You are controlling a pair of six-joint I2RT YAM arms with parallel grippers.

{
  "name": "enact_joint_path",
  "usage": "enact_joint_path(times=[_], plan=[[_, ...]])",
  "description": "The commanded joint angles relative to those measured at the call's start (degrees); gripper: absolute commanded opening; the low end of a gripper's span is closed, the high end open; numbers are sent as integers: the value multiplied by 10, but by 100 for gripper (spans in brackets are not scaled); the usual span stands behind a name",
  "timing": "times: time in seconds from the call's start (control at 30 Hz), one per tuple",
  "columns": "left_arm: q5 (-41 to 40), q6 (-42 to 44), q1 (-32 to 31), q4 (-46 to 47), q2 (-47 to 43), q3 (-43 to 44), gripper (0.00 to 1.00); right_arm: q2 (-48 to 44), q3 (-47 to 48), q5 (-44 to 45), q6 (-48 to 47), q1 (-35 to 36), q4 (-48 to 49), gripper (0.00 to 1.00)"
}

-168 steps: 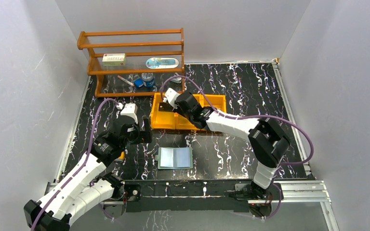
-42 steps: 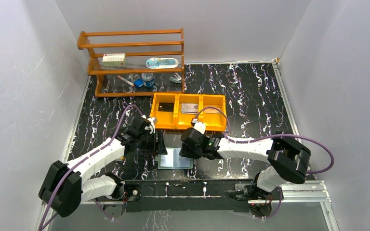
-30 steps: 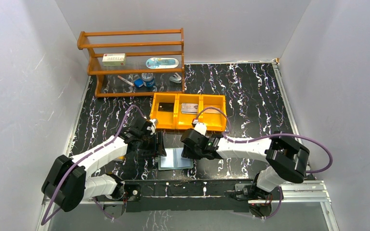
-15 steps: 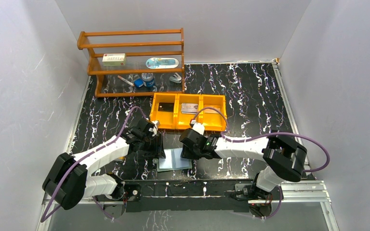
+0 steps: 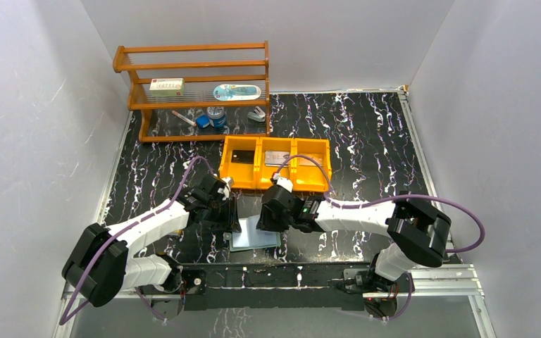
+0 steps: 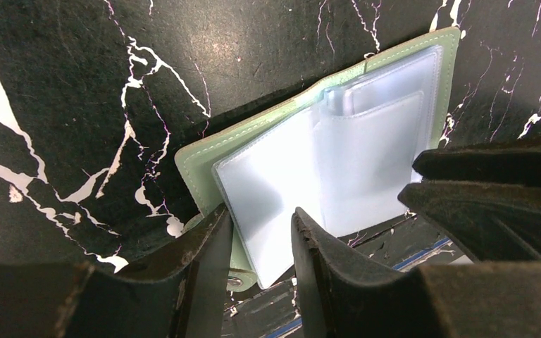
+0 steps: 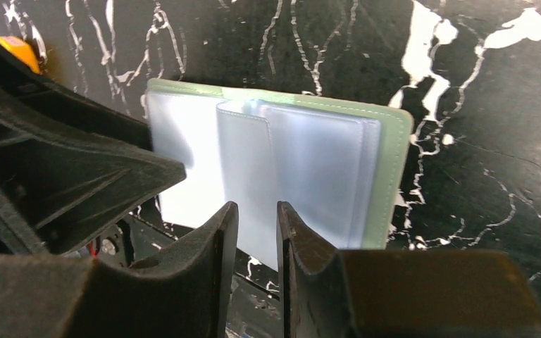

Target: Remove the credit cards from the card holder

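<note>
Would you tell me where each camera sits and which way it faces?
Top external: high behind the robot, looking down at the table; left arm and right arm show.
Left wrist: on the left arm, looking down past the left tool at the card holder.
Right wrist: on the right arm, looking down past the right tool.
Shared: all see the card holder.

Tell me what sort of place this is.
Most likely a robot test cell in a lab: plain white walls box in a black marbled table, the left arm and right arm are bolted to a metal rail, and staged props such as a wooden rack and card holder sit out.
</note>
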Motion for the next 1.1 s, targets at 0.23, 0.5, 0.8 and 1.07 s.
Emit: enact_joint_path(times=[0.23,0.5,0.8,1.07], plan=[[-19,-20,-3,-6,-37,-8,34,12,18,-102,-21,0,132,37],[-76,-50,-3,-39,-77,-4,38,67,34,-173,-18,0,183,41],[-137,-77,-3,-70,-117,-4,48,91,51,-227,-29,-1,215,54],[-113,-59,-3,-63,-95,3,50,13,30,-200,-77,0,212,69]])
